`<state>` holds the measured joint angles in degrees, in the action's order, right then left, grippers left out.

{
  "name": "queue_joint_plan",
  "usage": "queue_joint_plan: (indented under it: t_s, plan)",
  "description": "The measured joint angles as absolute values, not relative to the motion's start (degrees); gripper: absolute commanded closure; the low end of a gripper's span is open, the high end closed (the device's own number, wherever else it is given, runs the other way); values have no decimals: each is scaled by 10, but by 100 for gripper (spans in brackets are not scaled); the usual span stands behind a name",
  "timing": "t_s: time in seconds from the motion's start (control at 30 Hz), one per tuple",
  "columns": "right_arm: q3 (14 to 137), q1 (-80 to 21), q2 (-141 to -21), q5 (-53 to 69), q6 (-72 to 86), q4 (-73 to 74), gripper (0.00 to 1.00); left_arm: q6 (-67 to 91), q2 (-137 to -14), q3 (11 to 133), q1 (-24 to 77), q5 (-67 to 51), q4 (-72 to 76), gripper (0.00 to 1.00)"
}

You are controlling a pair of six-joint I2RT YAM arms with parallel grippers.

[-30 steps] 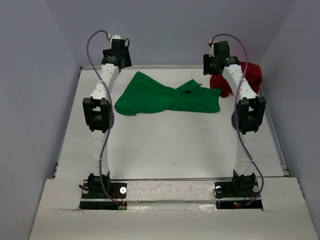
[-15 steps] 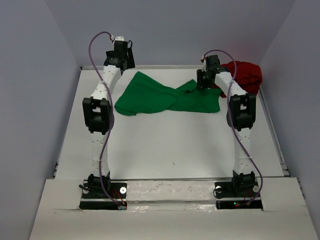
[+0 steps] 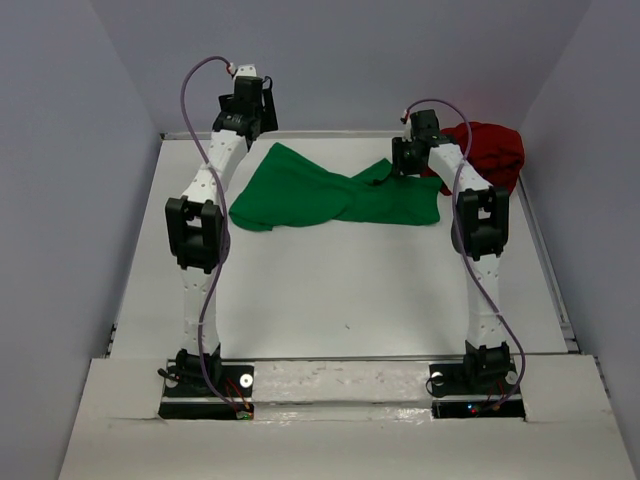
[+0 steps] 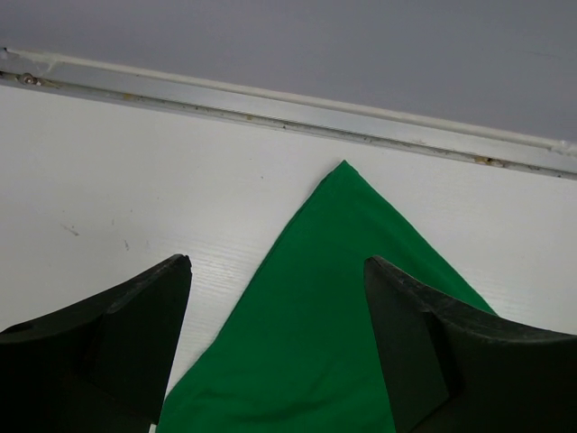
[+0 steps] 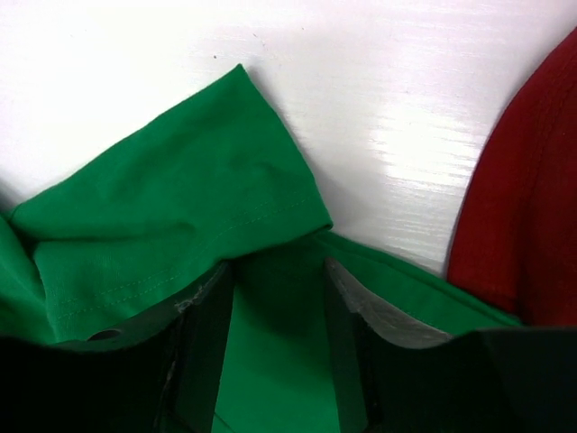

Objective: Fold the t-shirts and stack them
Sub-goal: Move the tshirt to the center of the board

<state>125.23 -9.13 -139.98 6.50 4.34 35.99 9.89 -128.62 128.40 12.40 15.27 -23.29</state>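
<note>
Left gripper (image 4: pixel 275 347): matte black jaws spread wide, nothing held, above a pointed corner of the green t-shirt (image 3: pixel 320 195). Its smooth knit lies flat and skewed across the far white table (image 3: pixel 350 290). Right gripper (image 5: pixel 275 352): jaws parted, straddling green cloth beside a stitched sleeve hem. Dark red t-shirt (image 3: pixel 495 150) sits bunched in the far right corner.
</note>
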Motion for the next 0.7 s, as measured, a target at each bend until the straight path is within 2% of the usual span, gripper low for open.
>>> queue_joint_plan:
  t_s: [0.1, 0.13, 0.27, 0.43, 0.57, 0.7]
  plan:
    - [1255, -91, -1400, 62, 41, 360, 44, 99, -1286, 1279, 127, 152, -234, 13]
    - [1257, -91, -1400, 60, 39, 360, 38, 99, -1286, 1279, 128, 152, -234, 13]
    - [1265, -91, -1401, 57, 38, 359, 35, 98, -1286, 1279, 131, 154, -231, 13]
    - [1300, -89, -1420, 60, 37, 356, 36, 95, -1286, 1276, 132, 155, -227, 13]
    - [1326, -88, -1437, 70, 37, 355, 41, 94, -1286, 1266, 133, 155, -225, 13]
    - [1331, -87, -1443, 76, 37, 356, 40, 91, -1286, 1261, 138, 156, -225, 13]
